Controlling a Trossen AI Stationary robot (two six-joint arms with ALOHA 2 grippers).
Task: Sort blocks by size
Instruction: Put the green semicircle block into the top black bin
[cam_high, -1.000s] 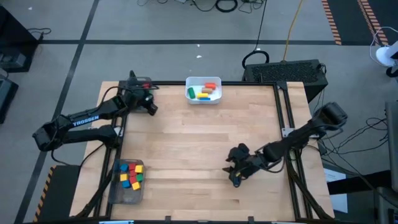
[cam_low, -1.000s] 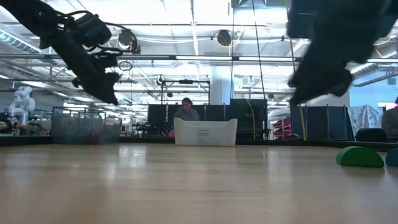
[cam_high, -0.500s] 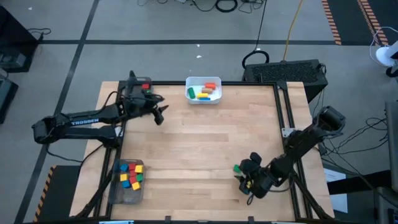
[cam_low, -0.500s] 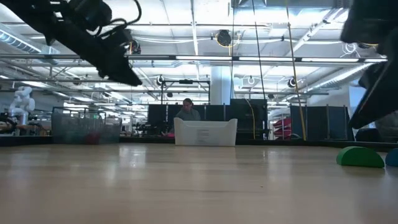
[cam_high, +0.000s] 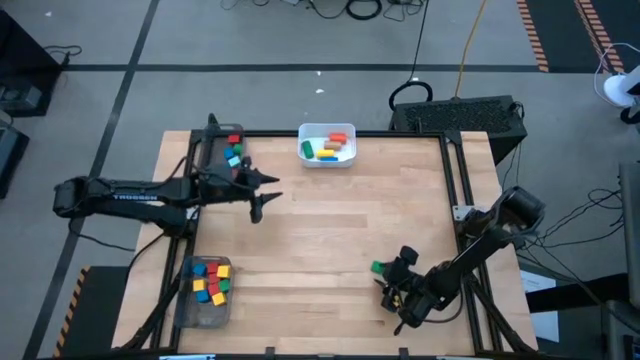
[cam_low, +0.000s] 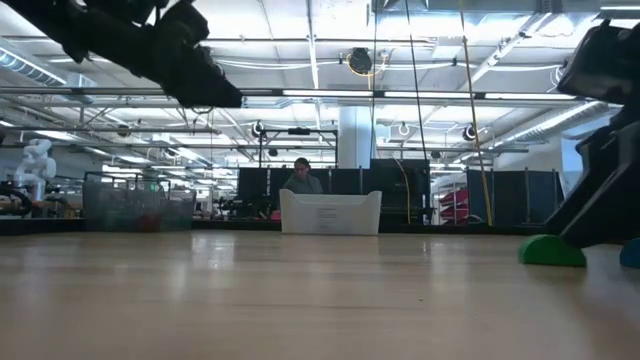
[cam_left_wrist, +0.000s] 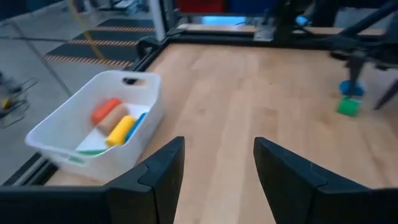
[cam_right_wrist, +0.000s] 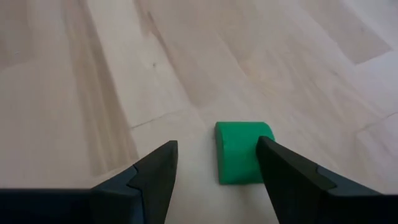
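Legibly, "TROSSEN" along left arm (cam_high: 130, 196)

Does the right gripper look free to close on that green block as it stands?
Probably yes. The right gripper is open, low over the bare table, with the green block just ahead, partly behind one finger. Nothing blocks it; it needs a slight sideways shift first.

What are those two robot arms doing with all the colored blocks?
They are sorting blocks by size. The right gripper is open and low over the table, lined up on a green block with a rounded top; it has not grabbed it. The left gripper hangs open and empty above the table's left side. A white bin at the far edge holds longer pieces, and a clear tray at the near left corner holds small cubes.
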